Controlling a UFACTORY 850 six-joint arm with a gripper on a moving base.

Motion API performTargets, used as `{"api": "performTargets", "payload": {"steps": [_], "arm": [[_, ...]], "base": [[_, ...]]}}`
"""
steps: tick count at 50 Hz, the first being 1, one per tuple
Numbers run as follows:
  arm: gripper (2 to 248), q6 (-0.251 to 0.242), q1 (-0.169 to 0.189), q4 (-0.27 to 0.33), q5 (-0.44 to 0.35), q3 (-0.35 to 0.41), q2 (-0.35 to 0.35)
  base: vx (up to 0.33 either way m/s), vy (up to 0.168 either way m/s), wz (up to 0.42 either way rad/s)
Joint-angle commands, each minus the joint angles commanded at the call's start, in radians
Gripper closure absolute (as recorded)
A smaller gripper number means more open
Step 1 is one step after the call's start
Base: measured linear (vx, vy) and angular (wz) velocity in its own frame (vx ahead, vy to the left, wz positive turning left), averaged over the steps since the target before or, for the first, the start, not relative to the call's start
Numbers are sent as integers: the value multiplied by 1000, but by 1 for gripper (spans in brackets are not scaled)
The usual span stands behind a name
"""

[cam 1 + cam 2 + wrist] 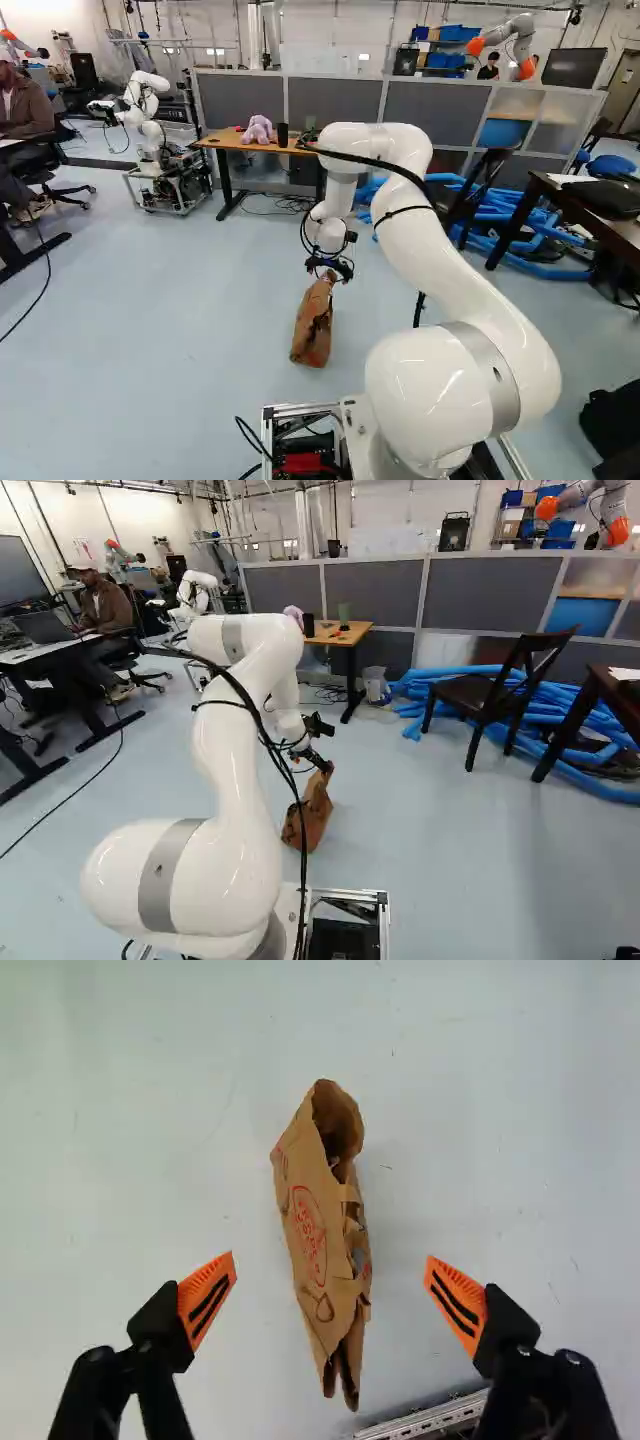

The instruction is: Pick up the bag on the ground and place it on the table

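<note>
From where I'm standing, the left base view has the white arm (460, 290) right of the middle, reaching forward and bending down so its black gripper (328, 268) hangs over the brown paper bag (311, 325). The bag is on the pale floor (150, 330), its narrower upper end right at the gripper. Farther off stands a wooden-topped table (228, 140), with a purple plush toy (258, 130) and a dark cup (283, 135) on it. Gray partitions (335, 103) run behind the table, and another robot (150, 115) rises to its left on a wheeled frame (170, 185).

Over in the right base view, the arm is left of the middle and the bag shows just past it, on the floor well short of the table. A greenish container (344, 613) shares the tabletop with the dark cup. To the right, a dark wooden chair (485, 695) stands by a heap of blue tubes (570, 730).

In the wrist view I see the gripper (331, 1257) with its two fingers spread wide, orange pads (208, 1298) facing each other. The bag lies between and ahead of them, touching neither, its crumpled mouth open. A slotted metal rail (425, 1421) shows beside one finger.
</note>
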State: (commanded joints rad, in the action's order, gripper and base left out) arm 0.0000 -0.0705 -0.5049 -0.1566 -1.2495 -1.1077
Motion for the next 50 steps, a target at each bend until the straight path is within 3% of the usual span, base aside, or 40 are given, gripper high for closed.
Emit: {"api": "performTargets", "payload": {"steps": [50], "arm": [[3,0,0,0,0,-143,-182]], "base": [[0,0,0]]}}
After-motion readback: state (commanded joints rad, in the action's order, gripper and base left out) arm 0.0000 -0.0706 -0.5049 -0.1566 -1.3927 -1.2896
